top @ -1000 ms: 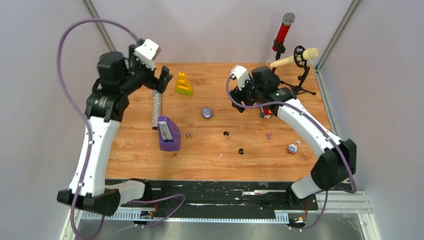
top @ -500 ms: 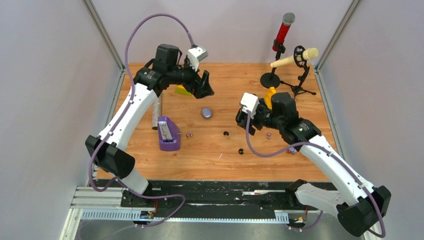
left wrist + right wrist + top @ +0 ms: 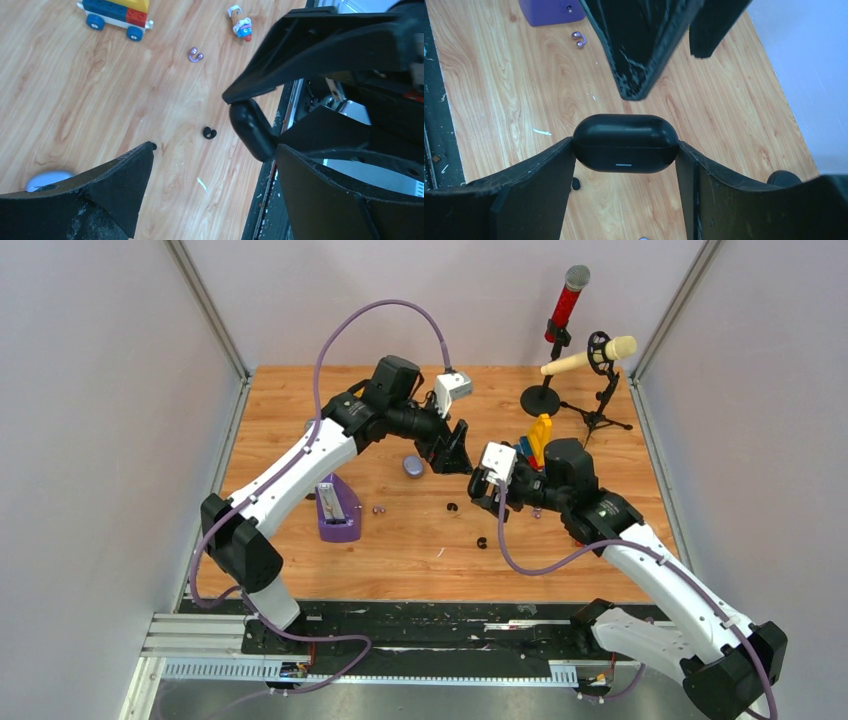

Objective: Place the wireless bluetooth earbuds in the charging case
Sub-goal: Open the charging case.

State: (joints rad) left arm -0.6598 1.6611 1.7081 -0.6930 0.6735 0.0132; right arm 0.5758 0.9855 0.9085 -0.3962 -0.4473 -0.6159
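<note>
My right gripper (image 3: pixel 625 145) is shut on a black pebble-shaped charging case (image 3: pixel 625 144) with its lid closed, held above the table. It shows at mid-table in the top view (image 3: pixel 487 490). My left gripper (image 3: pixel 455 455) is open and empty, hovering just beyond the case, and its fingers (image 3: pixel 644 50) point mostly sideways at the case. The case (image 3: pixel 250 127) also shows between them in the left wrist view. Two black earbuds (image 3: pixel 452 507) (image 3: pixel 482 541) lie on the wood below, one clear in the left wrist view (image 3: pixel 209 132). A purple earbud pair (image 3: pixel 378 508) lies to the left.
A grey-blue case (image 3: pixel 413 466) lies under the left wrist. A purple block (image 3: pixel 337 508) stands at the left. A toy train (image 3: pixel 117 12), another purple bud (image 3: pixel 195 55) and a small toy figure lie to the right. Two microphones on stands (image 3: pixel 565 300) are at the back right.
My left arm has swung from the far left to mid-table, ending close to the right gripper. My right gripper has come forward from the back.
</note>
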